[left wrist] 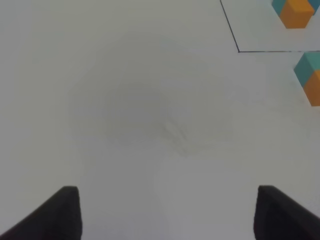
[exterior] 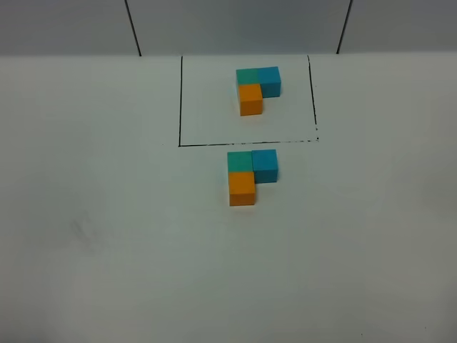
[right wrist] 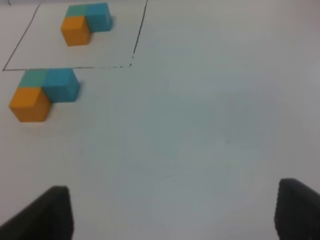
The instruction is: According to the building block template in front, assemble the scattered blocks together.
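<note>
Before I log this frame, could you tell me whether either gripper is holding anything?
Nothing is held: left gripper and right gripper are open and empty.

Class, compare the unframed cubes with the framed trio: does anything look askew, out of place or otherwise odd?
Nothing stands out. The scattered blocks form the same L as the building block template: teal beside blue, orange in front of teal. Both grippers, left and right, are open, clear of the cubes.

Left wrist view crops both block groups at its edge, template [left wrist: 295, 12], scattered blocks [left wrist: 311, 75] (blue cubes barely visible)
</note>
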{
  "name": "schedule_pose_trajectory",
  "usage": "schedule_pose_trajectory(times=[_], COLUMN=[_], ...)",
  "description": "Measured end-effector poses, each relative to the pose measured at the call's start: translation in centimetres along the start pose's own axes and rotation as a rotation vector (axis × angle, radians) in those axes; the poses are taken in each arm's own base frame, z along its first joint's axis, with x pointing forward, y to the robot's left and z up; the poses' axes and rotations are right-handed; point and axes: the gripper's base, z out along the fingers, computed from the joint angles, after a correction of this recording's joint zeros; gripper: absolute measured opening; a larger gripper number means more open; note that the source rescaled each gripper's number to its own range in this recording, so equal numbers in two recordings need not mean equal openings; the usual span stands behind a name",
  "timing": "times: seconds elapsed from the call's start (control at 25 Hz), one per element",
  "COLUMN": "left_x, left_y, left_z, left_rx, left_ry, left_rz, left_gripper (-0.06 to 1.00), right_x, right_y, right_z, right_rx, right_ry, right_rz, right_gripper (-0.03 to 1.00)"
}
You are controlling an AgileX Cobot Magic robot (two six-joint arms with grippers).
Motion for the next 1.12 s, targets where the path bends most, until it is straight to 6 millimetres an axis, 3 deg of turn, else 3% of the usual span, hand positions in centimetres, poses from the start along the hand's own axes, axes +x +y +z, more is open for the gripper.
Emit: schedule_pose_trajectory(times=[1.12], left_x=[0.00], left_y=[0.00], left_z=[0.00], left_rx=[0.000], left_ry=[0.000], left_rz=[0.000], left_gripper=[0.53], right_x=[0.02], right_y=[0.21], right_z=[0.00], right_rx=[-0.023], right_ry=[0.001], right_rz=[-0.028], right_gripper=[0.65])
